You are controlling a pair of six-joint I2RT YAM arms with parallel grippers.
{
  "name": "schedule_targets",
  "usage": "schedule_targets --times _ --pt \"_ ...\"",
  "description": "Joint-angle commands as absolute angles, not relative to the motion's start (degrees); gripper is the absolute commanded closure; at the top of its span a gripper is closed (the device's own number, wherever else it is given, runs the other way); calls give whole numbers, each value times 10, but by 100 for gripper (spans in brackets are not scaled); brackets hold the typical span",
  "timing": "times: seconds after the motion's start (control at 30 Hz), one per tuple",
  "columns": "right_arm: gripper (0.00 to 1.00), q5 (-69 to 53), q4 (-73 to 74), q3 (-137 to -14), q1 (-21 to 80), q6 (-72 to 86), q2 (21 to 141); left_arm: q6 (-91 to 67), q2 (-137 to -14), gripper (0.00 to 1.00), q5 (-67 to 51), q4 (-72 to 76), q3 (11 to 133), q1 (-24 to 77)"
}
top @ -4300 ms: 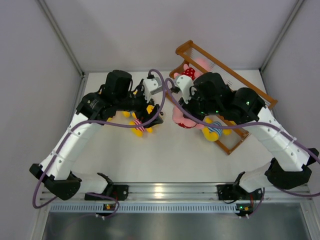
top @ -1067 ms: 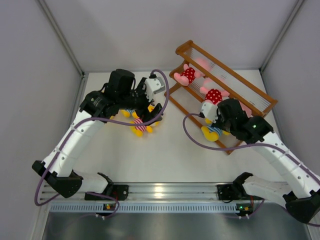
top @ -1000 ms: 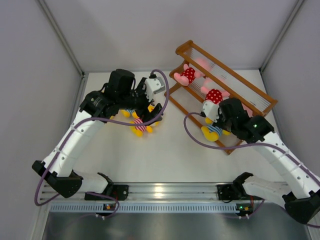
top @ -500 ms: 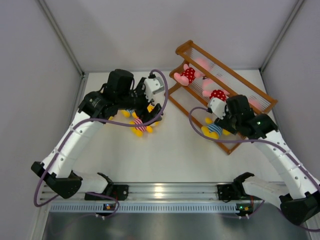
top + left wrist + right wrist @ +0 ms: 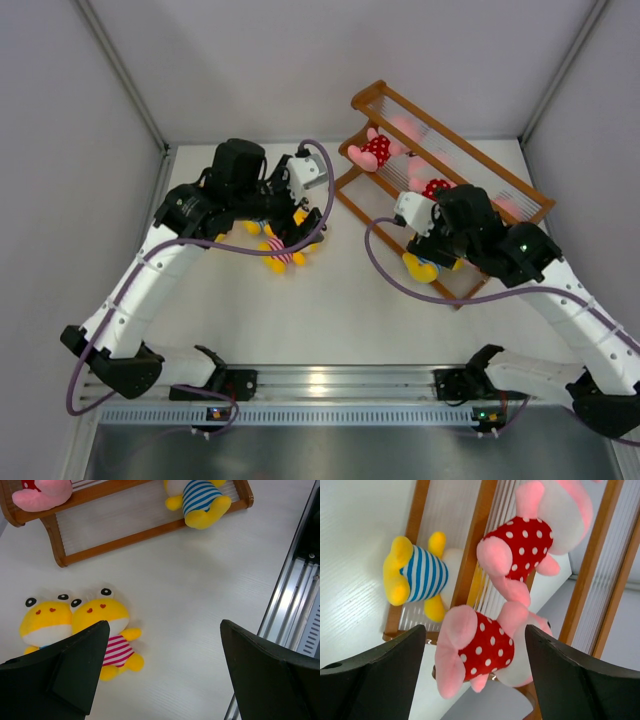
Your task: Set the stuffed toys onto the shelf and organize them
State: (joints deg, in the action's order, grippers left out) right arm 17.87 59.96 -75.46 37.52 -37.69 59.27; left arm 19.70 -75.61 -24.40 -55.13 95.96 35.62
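The brown wooden shelf (image 5: 505,185) leans at the back right. One pink stuffed toy in a red dotted outfit (image 5: 485,650) lies on a shelf rail between the fingers of my right gripper (image 5: 476,632), which is open with a gap on each side. A second pink toy (image 5: 535,540) sits further along the shelf (image 5: 477,535). Lower down rests a yellow toy in blue stripes (image 5: 417,575). My left gripper (image 5: 164,630) hangs open above the table. Beside its left finger lie a pink-striped yellow toy (image 5: 107,630) and another yellow toy (image 5: 47,625).
White side walls close in the table on the left and right. A metal rail (image 5: 320,382) runs along the near edge by the arm bases. Purple cables loop off both wrists. The left wrist view also takes in the shelf's lower tier (image 5: 125,537).
My right gripper has opened and let go of the pink dotted toy, which now lies on the shelf; the right arm shifted a little. The left arm has stayed put.
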Motion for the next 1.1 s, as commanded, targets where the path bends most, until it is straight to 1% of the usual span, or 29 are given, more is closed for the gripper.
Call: schedule_targets --times 0.0,0.03,0.13,0.17,0.23,0.43,0.5,0.6,0.63,0.73,0.8,0.83,0.9,0.93,1.0,1.07 --pt "20 206 552 -761 404 -394 633 206 -742 2 -245 -526 970 355" --pt "20 224 544 -760 401 -398 642 206 -739 2 -238 -526 969 355" --pt "21 218 522 -773 360 -403 679 208 -729 2 -207 -526 964 356" --pt "22 217 516 -774 350 -405 685 209 -724 2 -167 -526 962 355" --pt "23 217 495 -768 333 -417 697 214 -712 2 -136 -526 950 352" --pt "26 208 463 -756 319 -423 738 213 -694 2 -50 -527 914 280" --pt "30 198 457 -754 311 -425 751 218 -687 2 -38 -526 904 265" --pt "46 195 459 -755 304 -420 770 225 -679 2 -35 -527 896 253" --pt "57 202 458 -754 303 -417 773 228 -678 2 -34 -526 895 251" --pt "71 204 454 -748 301 -412 778 233 -676 2 -33 -527 891 250" --pt "75 203 455 -748 301 -408 782 235 -677 2 -33 -526 891 249" --pt "82 202 456 -751 301 -401 783 236 -678 2 -33 -527 892 249" --pt "91 191 464 -765 301 -391 790 235 -676 2 -33 -527 893 249" --pt "99 172 467 -773 301 -377 792 236 -677 2 -34 -527 893 249" --pt "100 157 467 -801 301 -353 801 236 -675 2 -34 -527 892 249" --pt "100 149 475 -843 301 -289 818 238 -675 2 -34 -527 890 249"
